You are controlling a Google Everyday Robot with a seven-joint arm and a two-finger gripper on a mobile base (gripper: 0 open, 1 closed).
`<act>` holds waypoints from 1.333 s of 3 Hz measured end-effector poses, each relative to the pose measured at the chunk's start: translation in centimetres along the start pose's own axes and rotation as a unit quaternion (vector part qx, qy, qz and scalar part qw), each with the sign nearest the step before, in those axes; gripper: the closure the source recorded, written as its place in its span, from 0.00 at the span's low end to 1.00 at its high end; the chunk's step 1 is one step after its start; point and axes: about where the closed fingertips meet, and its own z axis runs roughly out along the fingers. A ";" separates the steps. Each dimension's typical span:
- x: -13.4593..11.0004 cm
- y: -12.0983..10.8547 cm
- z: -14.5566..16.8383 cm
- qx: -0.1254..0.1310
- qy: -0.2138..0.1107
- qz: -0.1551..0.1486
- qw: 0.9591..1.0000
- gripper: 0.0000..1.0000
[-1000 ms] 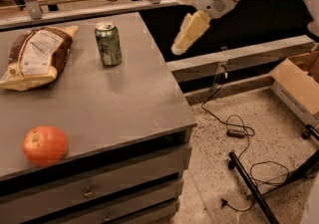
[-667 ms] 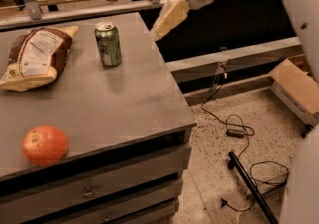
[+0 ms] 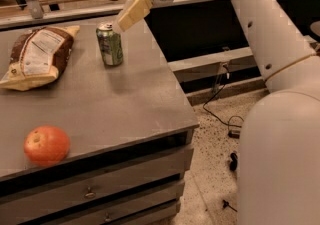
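End effector point(image 3: 119, 2) above upright green can point(image 3: 110, 45), chip bag point(image 3: 39, 56) nearby

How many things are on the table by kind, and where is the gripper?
can: 1
bag: 1
fruit: 1
total: 3
gripper: open, just above the can, not touching it

Upright green can point(image 3: 109, 44) on table point(image 3: 125, 99), end effector point(image 3: 120, 4) above
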 end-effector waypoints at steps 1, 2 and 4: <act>0.8 -0.4 3.1 -0.026 -0.012 0.024 0.999 0.00; 2.7 -0.4 5.1 -0.043 -0.021 0.053 0.997 0.00; 6.5 0.4 7.6 -0.057 -0.037 0.093 0.993 0.00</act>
